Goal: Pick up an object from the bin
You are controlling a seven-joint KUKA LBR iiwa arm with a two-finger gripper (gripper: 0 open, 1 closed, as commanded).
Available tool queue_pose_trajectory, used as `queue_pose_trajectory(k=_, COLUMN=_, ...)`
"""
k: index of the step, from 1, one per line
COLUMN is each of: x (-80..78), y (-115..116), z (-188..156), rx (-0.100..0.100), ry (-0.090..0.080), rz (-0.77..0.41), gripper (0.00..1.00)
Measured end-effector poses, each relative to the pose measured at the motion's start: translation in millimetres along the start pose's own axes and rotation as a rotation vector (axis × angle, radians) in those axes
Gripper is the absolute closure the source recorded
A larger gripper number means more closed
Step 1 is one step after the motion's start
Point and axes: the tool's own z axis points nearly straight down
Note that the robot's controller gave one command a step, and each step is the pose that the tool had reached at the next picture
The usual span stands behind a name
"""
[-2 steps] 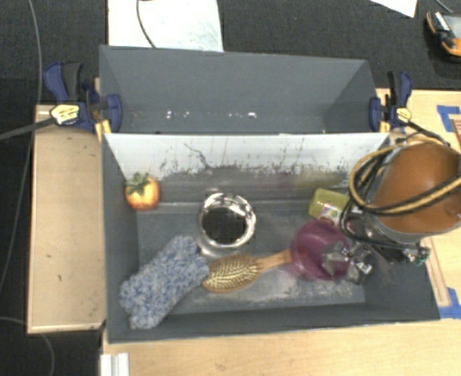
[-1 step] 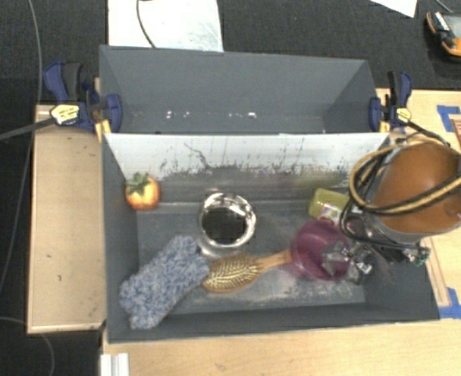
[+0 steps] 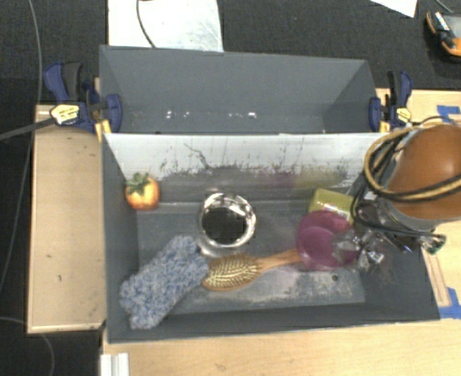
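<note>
My gripper (image 3: 354, 251) is low at the right side of the bin, its metal tip right beside a purple cup (image 3: 320, 240) lying on its side. A yellow-green block (image 3: 328, 202) lies just behind the cup, against the back wall. A wooden hairbrush (image 3: 242, 270) with gold bristles lies to the cup's left, its handle pointing toward the cup.
A shiny metal cup (image 3: 226, 222) stands upright in the middle. A blue-grey fuzzy cloth (image 3: 161, 281) lies at the front left. A small peach-like toy fruit (image 3: 142, 193) sits at the back left corner. The arm's orange cover hangs over the bin's right rim.
</note>
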Motion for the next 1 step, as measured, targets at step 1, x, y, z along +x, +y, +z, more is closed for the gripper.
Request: queue_pose_trajectory(k=1, x=4.5, y=7.3, z=-61.2, rx=-0.003, ry=0.002, rz=-0.021, gripper=1.0)
